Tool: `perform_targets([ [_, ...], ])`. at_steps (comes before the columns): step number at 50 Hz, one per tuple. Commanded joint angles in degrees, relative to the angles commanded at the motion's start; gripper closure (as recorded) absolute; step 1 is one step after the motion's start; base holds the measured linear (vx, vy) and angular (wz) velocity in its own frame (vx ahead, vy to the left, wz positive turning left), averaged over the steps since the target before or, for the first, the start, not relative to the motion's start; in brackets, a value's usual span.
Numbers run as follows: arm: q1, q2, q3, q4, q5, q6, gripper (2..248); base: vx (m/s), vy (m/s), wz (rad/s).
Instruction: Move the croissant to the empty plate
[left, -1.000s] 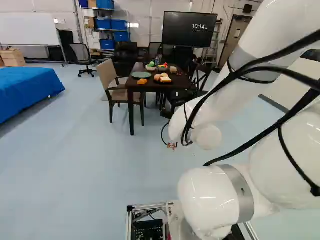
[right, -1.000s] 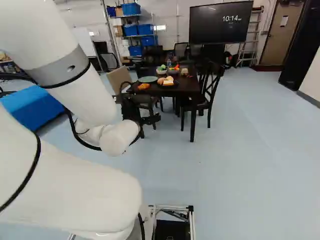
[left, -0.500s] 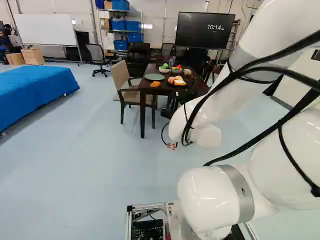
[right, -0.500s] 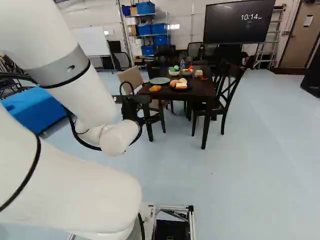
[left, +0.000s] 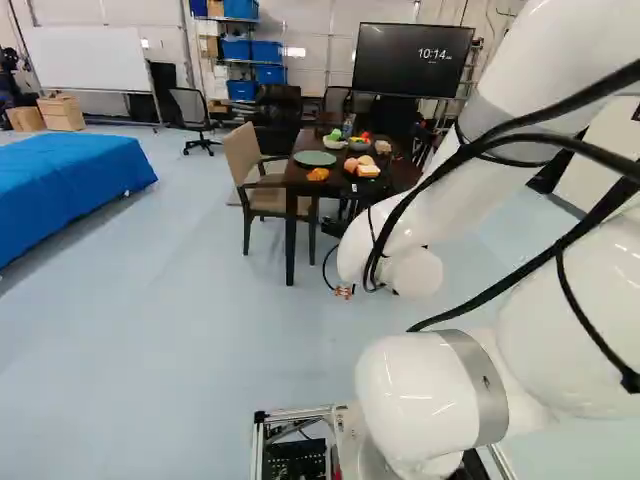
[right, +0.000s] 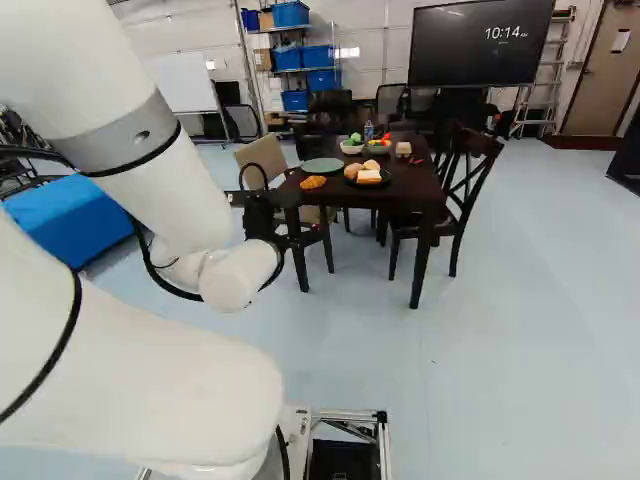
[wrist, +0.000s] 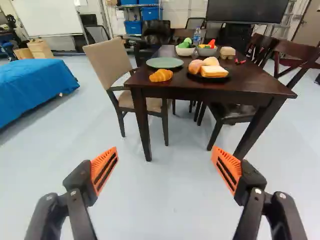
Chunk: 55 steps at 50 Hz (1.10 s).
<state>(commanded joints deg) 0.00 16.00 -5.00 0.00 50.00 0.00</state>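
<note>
In the right base view my gripper (right: 262, 214) is a dark shape beyond the arm's white wrist, in front of the table's near left part. The wrist view shows the gripper (wrist: 164, 151) open, its orange-padded fingers wide apart over the floor with nothing between them. Ahead of it, the golden croissant (wrist: 161, 75) lies on the dark table (wrist: 255, 83), close to the near edge. The empty green plate (wrist: 165, 63) is just behind the croissant, on the same tabletop.
A black plate (wrist: 223, 78) with bread and rolls lies beside the croissant. Behind are two bowls (wrist: 185, 51), a bottle (wrist: 196, 37) and a small tan item (wrist: 227, 51). A beige chair (wrist: 106, 59) stands at the table's left side, a dark chair (right: 468, 190) at its right.
The base has moved: it turned left, shifting the scene rightward in both base views, and the table now appears closer. The arm holds its pose against its lowest joint, and the croissant has not moved on the table.
</note>
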Motion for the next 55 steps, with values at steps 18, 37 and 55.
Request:
perform_targets([
  [18,0.0,0.0,0.0,0.0,0.0,0.0,3,0.184,0.088,-0.024],
  [37,0.0,0.0,0.0,0.0,0.0,0.0,3,0.184,0.087,-0.025],
  [55,0.0,0.0,0.0,0.0,0.0,0.0,3,0.184,0.056,-0.173],
])
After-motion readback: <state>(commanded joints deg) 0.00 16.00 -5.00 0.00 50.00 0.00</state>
